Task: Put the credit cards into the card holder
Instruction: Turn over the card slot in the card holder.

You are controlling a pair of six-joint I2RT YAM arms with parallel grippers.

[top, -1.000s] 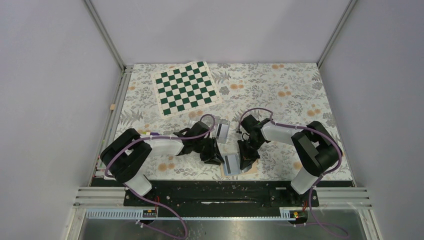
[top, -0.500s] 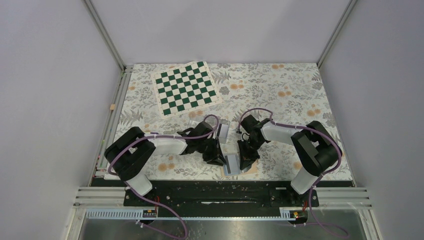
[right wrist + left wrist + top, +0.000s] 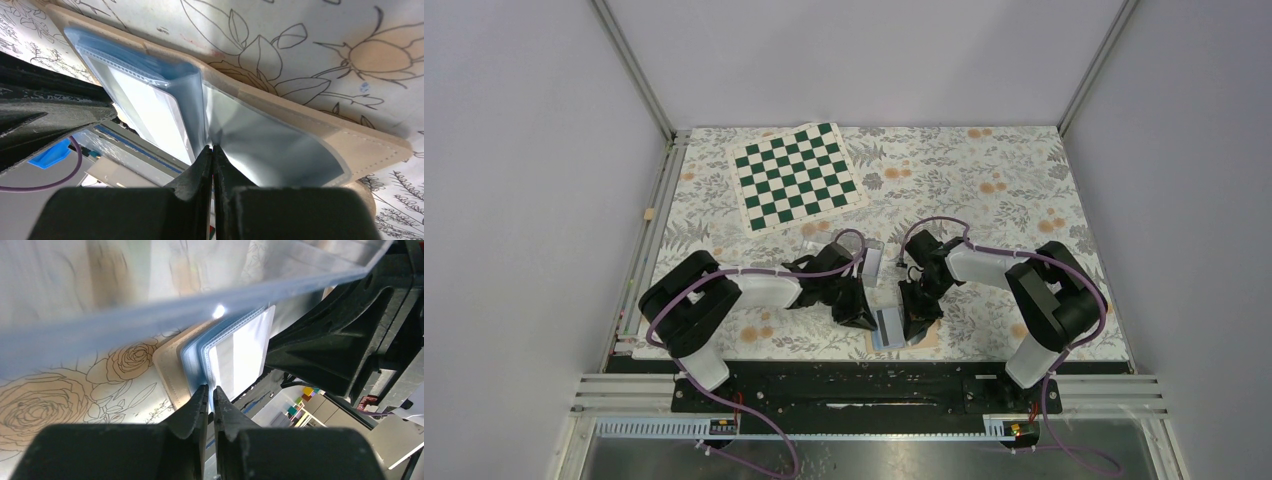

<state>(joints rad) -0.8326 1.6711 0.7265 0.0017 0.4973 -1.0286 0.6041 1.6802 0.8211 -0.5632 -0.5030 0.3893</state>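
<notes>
The tan card holder [image 3: 889,330] lies open near the table's front edge, its light-blue clear sleeves fanned out. In the right wrist view [image 3: 350,145] my right gripper [image 3: 212,146] is shut on one clear sleeve and holds it up from the tan cover. My left gripper [image 3: 210,388] is shut, with its tips at the edge of the sleeves [image 3: 197,357]. A pale card [image 3: 242,352] lies flat inside one sleeve. In the top view the left gripper [image 3: 860,315] and right gripper [image 3: 912,322] flank the holder.
A clear plastic box [image 3: 869,258] stands just behind the grippers; its blurred edge [image 3: 150,310] crosses the left wrist view. A green-and-white chessboard mat [image 3: 796,175] lies at the back left. The black base rail [image 3: 864,380] runs just in front of the holder.
My left gripper has moved right, closer to the card holder's left side. The right gripper and the holder have stayed where they were.
</notes>
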